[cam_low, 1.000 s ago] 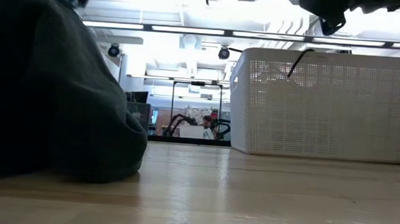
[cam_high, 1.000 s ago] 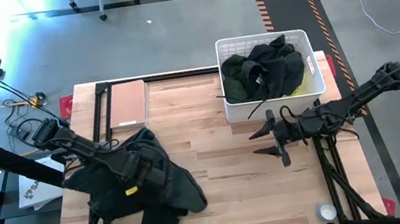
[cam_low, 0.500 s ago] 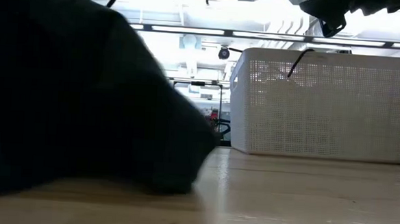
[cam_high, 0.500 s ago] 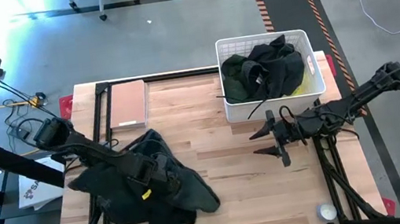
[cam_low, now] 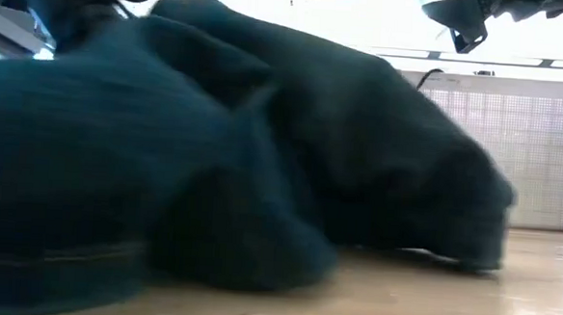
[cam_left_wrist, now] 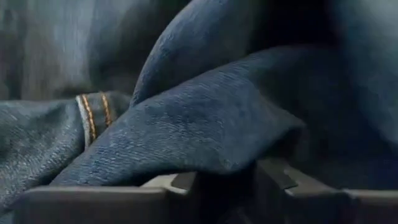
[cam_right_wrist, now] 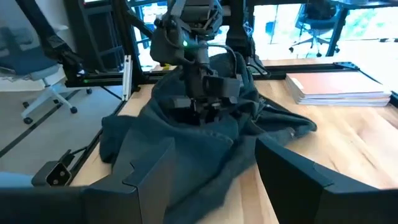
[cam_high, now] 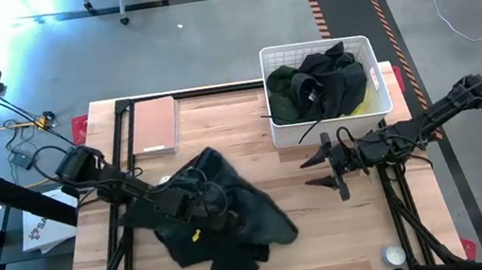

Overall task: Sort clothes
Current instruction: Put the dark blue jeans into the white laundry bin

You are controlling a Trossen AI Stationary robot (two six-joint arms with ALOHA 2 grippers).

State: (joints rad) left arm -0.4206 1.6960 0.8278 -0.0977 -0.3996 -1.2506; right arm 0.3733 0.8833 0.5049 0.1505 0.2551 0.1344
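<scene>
A dark blue denim garment [cam_high: 235, 224] lies heaped on the table left of the middle and fills the low view [cam_low: 262, 166]. My left gripper [cam_left_wrist: 227, 186] is sunk into the heap from above [cam_right_wrist: 202, 109], shut on a fold of it. My right gripper [cam_high: 325, 171] hovers open above the table's right half, just in front of the basket, and holds nothing. More dark clothes [cam_high: 321, 83] and a bit of neon yellow one [cam_high: 372, 96] lie in the white basket [cam_high: 314, 45]. My left gripper pinches a rounded fold of the denim [cam_left_wrist: 211, 134] between its two fingers [cam_left_wrist: 277, 180], near the top of the heap. It comes from above, slanting from the table's left. The rest of the garment lies slack on the table around it.
A stack of pinkish-tan folders [cam_high: 155, 124] lies at the far left of the table. The white lattice basket stands at the far right. Bare wood [cam_high: 240, 126] lies between the heap and the basket. Cables and a desk stand beyond the left edge.
My left gripper has gone toward the table's right edge and a little toward the near edge. The denim garment has slid along with it from the table's left side toward the middle and come lower. My right gripper has kept still.
</scene>
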